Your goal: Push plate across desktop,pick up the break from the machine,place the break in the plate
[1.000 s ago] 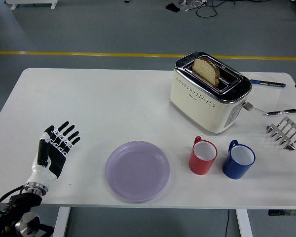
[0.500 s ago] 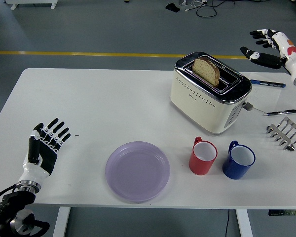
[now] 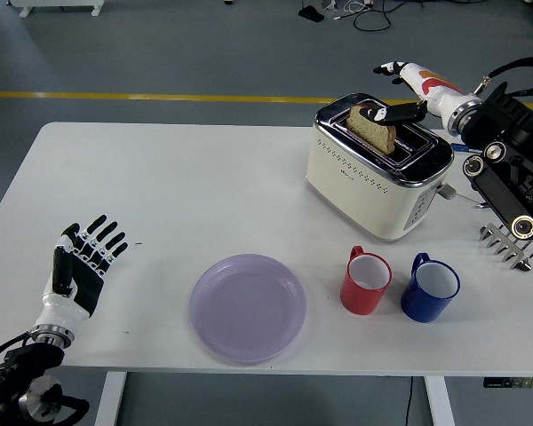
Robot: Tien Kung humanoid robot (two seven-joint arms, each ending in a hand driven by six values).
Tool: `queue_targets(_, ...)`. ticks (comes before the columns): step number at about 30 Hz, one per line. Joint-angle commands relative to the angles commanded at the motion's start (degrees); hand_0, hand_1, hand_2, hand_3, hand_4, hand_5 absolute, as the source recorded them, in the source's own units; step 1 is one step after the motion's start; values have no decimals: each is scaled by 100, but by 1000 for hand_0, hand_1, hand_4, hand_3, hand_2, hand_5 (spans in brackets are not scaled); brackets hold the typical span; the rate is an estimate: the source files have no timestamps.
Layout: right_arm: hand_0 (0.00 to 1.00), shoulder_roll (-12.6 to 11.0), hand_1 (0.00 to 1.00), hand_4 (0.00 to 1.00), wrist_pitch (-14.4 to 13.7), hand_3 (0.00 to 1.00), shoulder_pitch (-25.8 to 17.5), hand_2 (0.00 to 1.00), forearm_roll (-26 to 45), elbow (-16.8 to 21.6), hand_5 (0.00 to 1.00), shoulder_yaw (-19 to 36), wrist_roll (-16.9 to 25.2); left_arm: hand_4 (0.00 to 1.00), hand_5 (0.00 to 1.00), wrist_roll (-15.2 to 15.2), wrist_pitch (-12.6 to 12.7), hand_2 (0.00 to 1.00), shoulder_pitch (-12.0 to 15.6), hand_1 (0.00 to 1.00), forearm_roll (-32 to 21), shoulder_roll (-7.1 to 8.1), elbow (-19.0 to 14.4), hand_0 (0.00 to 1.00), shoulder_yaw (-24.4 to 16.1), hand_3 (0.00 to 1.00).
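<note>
A slice of bread (image 3: 371, 126) stands up out of the slot of the cream and chrome toaster (image 3: 376, 170) at the back right of the table. My right hand (image 3: 396, 91) reaches in from the right and hovers just above the bread, fingers spread, with one dark finger close over the slice's top. It holds nothing. The lilac plate (image 3: 248, 307) lies near the front edge, in the middle. My left hand (image 3: 82, 256) hovers open at the table's front left corner, well left of the plate.
A red mug (image 3: 365, 280) and a blue mug (image 3: 429, 287) stand right of the plate. A metal toast rack (image 3: 513, 240) sits at the right edge, partly behind my right forearm (image 3: 512, 160). The white table (image 3: 178, 186) has a bare stretch left of the toaster.
My right arm has swung in from the far right edge, and its hand now hovers over the bread in the toaster. The left hand drew back slightly toward the corner, then stayed.
</note>
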Motion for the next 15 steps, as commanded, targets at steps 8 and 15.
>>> queue_targets(8,922,376,873,867,-54,896,404,905,110,-797,449,-413,-132,534,998,2,12,797,17,776,-10,14,17,786,14,790)
queue_targets(15,899,668,851,863,-88,876,622,871,109,-1490,441,-733,-154,530,998,5,29,795,-10,774,-4,2,59,787,26,790)
